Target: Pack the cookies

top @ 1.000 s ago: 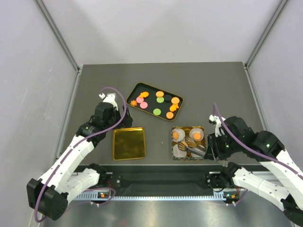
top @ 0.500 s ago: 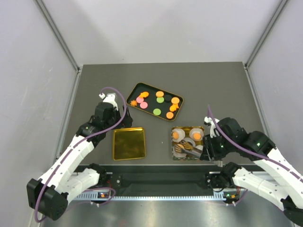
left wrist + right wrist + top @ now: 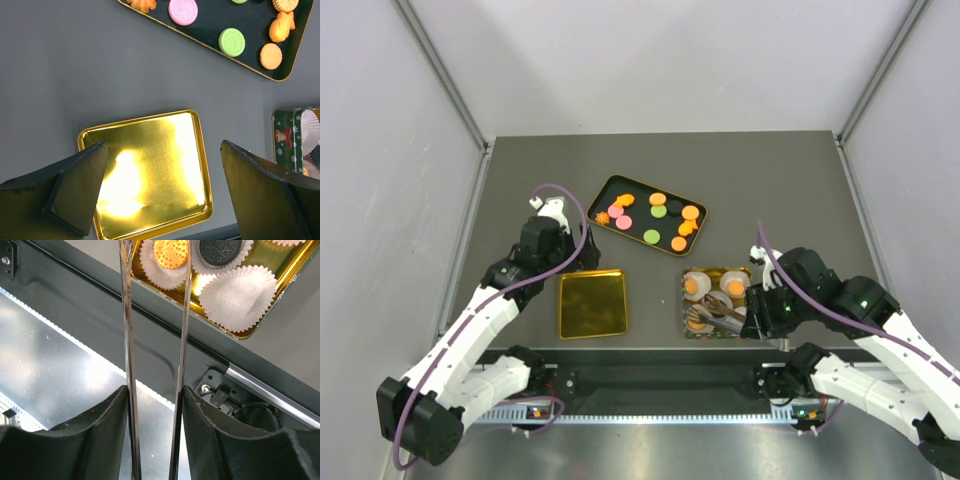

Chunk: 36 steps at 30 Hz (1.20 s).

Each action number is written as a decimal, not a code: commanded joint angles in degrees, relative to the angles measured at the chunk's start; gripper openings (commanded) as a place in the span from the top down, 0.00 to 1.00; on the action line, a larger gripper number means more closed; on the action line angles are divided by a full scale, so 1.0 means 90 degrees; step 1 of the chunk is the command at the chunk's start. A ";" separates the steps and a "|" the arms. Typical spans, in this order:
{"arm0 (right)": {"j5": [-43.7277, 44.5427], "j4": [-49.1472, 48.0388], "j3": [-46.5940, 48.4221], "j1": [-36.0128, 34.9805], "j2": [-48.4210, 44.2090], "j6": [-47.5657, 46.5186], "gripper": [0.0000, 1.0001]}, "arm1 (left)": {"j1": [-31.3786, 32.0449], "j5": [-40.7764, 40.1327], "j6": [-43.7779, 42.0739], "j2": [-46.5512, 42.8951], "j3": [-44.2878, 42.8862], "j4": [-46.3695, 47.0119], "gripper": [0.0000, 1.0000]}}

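Note:
Several cookies (image 3: 658,198), orange, pink and green, lie in a black tray (image 3: 620,188) at mid-table; the left wrist view shows its pink (image 3: 183,10) and green (image 3: 232,42) ones. A gold tin (image 3: 717,270) with white paper cups holds orange cookies (image 3: 696,286). My right gripper (image 3: 757,312) is shut on metal tongs (image 3: 128,340), whose arms straddle an orange cookie (image 3: 170,252) lying in a cup, beside a black cookie (image 3: 220,247). My left gripper (image 3: 164,150) hangs open over a bare gold lid (image 3: 150,170).
An empty paper cup (image 3: 237,297) sits in the tin's corner by its rim (image 3: 240,334). The table's near edge and metal rail (image 3: 270,390) run just under the tongs. The gold lid (image 3: 592,304) lies left of the tin, near the front edge.
My right gripper has shifted left along the tin's near side and its jaws have widened. An orange cookie now shows in the near-left cup. The left arm has not moved.

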State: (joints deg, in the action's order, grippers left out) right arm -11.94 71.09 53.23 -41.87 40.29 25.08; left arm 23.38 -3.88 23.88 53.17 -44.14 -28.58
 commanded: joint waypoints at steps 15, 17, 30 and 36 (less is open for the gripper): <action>0.0623 -0.0671 0.1388 0.0023 0.0971 -0.0482 0.54 | -0.0019 0.0031 -0.0056 -0.0058 -0.0135 0.0226 0.01; 0.0945 -0.1089 0.1516 0.0033 0.1370 -0.0608 0.53 | -0.0019 0.0031 -0.0056 -0.0077 -0.0125 0.0226 0.01; 0.2646 -0.2595 0.2776 0.0218 0.4321 -0.1156 0.57 | -0.0019 -0.0018 -0.0056 -0.0185 -0.0135 0.0236 0.01; 0.2616 -0.2811 0.2962 0.0306 0.4888 -0.1175 0.58 | -0.0019 -0.0038 -0.0046 -0.0195 -0.0115 0.0216 0.01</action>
State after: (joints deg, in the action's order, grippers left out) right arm 10.13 49.67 76.23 -39.92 84.36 15.51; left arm 23.38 -3.88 23.88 52.86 -44.14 -28.58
